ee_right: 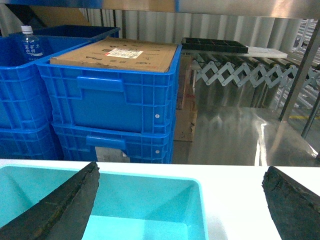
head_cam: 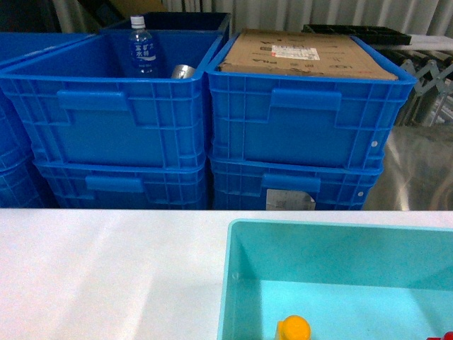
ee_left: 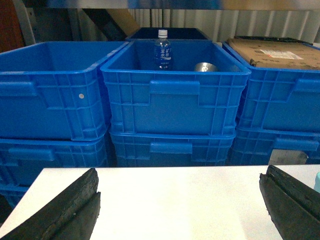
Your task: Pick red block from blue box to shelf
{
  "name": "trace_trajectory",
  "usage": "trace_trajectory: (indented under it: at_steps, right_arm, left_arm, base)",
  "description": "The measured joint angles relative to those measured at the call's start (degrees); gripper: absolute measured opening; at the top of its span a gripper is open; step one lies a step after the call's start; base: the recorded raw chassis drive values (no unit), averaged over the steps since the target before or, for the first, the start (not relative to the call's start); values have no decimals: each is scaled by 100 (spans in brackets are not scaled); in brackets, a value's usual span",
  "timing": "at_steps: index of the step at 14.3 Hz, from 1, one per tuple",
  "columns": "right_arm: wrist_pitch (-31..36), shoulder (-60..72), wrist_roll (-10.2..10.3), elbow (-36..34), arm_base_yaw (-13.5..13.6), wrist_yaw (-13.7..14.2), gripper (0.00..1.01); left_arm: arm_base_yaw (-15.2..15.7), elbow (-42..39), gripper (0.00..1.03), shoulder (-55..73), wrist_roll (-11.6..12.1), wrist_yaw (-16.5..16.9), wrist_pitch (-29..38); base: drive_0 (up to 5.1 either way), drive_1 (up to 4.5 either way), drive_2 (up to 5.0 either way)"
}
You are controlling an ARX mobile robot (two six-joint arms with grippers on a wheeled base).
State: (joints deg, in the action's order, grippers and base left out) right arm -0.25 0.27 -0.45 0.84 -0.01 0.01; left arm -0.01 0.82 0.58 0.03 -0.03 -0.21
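Note:
The blue box (head_cam: 318,228) stands on the white table at the near right, cut off by the frame. At the bottom right edge of the head view, inside the box, a sliver of the red block (head_cam: 446,336) shows. Neither gripper appears in the head view. My right gripper (ee_right: 182,167) hangs open above the far right corner of the blue box (ee_right: 150,176), holding nothing. Over bare white table to the left of the box, my left gripper (ee_left: 181,172) is also open and empty. The steel shelf (ee_right: 235,135) lies behind the table, with a slanted post (ee_right: 299,75).
An orange-yellow block (head_cam: 292,328) lies in the box. Stacked dark blue crates (head_cam: 120,120) fill the shelf behind the table. One crate holds a water bottle (head_cam: 141,48) and a metal can (head_cam: 182,71), another a cardboard box (head_cam: 301,53). A folding conveyor (ee_right: 245,72) stands far right.

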Motion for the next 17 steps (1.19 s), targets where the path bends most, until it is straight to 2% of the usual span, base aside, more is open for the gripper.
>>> trace_trajectory:
  at_steps: [17]
  right_arm:
    - [0, 0, 0, 0, 0, -2, 98]
  left_arm:
    - [0, 0, 98, 0, 0, 0, 0]
  base:
    - [0, 0, 0]
